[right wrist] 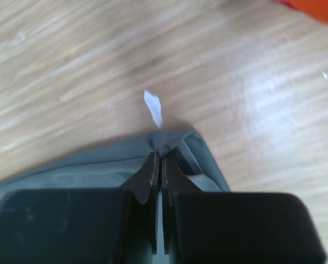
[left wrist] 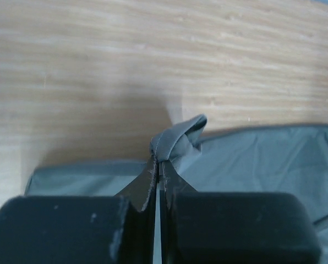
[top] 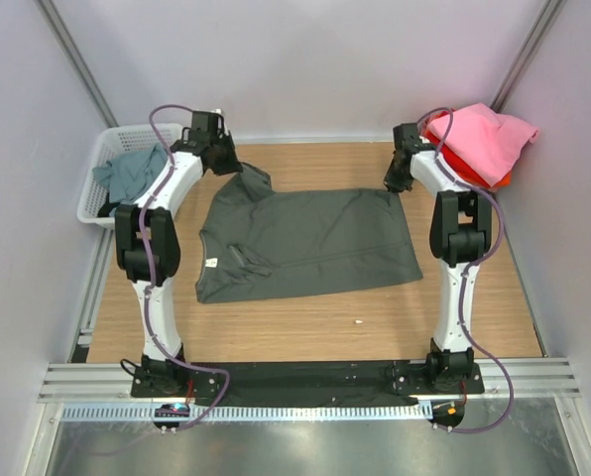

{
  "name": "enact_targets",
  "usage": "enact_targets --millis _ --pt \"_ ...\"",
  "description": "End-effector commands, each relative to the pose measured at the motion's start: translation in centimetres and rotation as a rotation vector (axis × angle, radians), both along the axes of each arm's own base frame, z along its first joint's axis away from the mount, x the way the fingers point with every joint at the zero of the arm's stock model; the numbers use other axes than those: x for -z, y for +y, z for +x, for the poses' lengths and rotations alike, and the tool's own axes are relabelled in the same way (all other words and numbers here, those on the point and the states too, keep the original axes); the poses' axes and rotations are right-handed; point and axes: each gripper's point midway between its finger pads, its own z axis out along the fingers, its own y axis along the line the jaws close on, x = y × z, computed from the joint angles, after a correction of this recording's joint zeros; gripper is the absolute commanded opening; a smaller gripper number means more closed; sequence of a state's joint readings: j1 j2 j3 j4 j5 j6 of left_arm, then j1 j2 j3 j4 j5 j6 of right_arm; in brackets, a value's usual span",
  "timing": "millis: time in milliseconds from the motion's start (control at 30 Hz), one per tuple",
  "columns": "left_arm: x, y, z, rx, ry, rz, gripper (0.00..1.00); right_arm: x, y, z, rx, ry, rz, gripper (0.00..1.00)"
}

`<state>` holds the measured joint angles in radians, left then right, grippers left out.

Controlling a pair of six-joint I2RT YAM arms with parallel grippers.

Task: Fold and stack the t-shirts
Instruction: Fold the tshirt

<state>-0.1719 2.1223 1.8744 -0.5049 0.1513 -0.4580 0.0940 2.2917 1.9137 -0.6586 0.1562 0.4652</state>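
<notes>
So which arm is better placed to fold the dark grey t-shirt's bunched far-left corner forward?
Left: the left gripper is shut on that corner of the dark charcoal-grey cloth t-shirt; the right gripper pinches the opposite far corner.

Shows the left gripper (left wrist: 158, 165) at bottom centre, fingertips pressed together on a raised, bunched fold of the charcoal-grey t-shirt (left wrist: 263, 159). Shows the rest of that cloth lying flat across the lower frame, left and right. Shows pale wooden table (left wrist: 125, 49) across the upper half.
</notes>
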Motion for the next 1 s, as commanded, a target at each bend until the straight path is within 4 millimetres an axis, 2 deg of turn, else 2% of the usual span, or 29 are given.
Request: enact_targets --millis 0,67,100,167,200,233,267,300,367,400,433,467,500,533,700,800,967 --pt "-3.6 -0.7 -3.1 0.03 -0.028 0.044 0.0 -6.6 0.0 -0.1 -0.013 -0.138 0.015 0.01" --pt "-4.0 -0.5 -4.9 0.022 -0.016 0.07 0.0 -7.3 -0.2 -1.0 -0.011 -0.145 0.01 0.01" --pt "-3.5 -0.8 -5.9 0.03 0.005 0.079 0.0 -7.6 -0.3 -1.3 -0.012 -0.149 0.006 0.01" --pt "-4.2 -0.8 -7.4 0.03 0.007 0.104 0.0 -8.0 -0.6 -2.3 -0.009 -0.152 -0.002 0.01" --pt "-3.5 -1.3 -8.6 0.044 0.027 0.127 0.0 -8.0 -0.7 -2.7 -0.011 -0.15 -0.004 0.01" --pt "-4.1 -1.4 -9.8 0.054 0.031 0.147 0.0 -8.3 -0.9 -2.9 -0.009 -0.162 -0.004 0.01" --pt "-4.0 -1.2 -10.5 0.046 0.038 0.18 0.0 -7.5 -1.0 -3.7 -0.008 -0.14 -0.006 0.01" --pt "-3.3 -1.1 -11.8 0.041 0.061 0.22 0.0 -8.3 -1.1 -4.1 -0.008 -0.156 -0.006 0.01" --pt "-4.0 -1.1 -13.3 0.036 0.059 0.231 0.0 -7.7 -1.3 -5.1 -0.006 -0.145 -0.002 0.01" --pt "-3.1 -1.0 -14.4 0.03 0.093 0.243 0.0 -8.3 -1.4 -5.4 -0.004 -0.16 -0.001 0.01" --pt "-3.1 -0.7 -14.9 0.019 0.098 0.247 0.0 -7.7 -1.4 -6.0 -0.005 -0.147 0.001 0.01" --pt "-3.2 -0.5 -15.9 0.014 0.099 0.247 0.0 -7.8 -1.5 -6.3 -0.004 -0.153 0.0 0.01" --pt "-3.0 0.0 -16.4 0.0 0.109 0.257 0.0 -8.5 -1.5 -6.6 -0.004 -0.169 0.002 0.01" --pt "-3.2 0.2 -17.0 -0.005 0.112 0.259 0.0 -8.0 -1.5 -7.3 -0.007 -0.16 0.003 0.01" --pt "-3.9 1.3 -19.7 -0.014 0.119 0.265 0.0 -8.6 -1.6 -8.7 -0.007 -0.174 0.004 0.01" --pt "-4.0 2.0 -20.8 -0.021 0.126 0.278 0.0 -8.4 -1.6 -9.6 -0.008 -0.165 0.009 0.01" --pt "-2.7 2.5 -22.2 -0.014 0.162 0.289 0.0 -7.8 -1.7 -10.9 -0.002 -0.148 0.013 0.01"
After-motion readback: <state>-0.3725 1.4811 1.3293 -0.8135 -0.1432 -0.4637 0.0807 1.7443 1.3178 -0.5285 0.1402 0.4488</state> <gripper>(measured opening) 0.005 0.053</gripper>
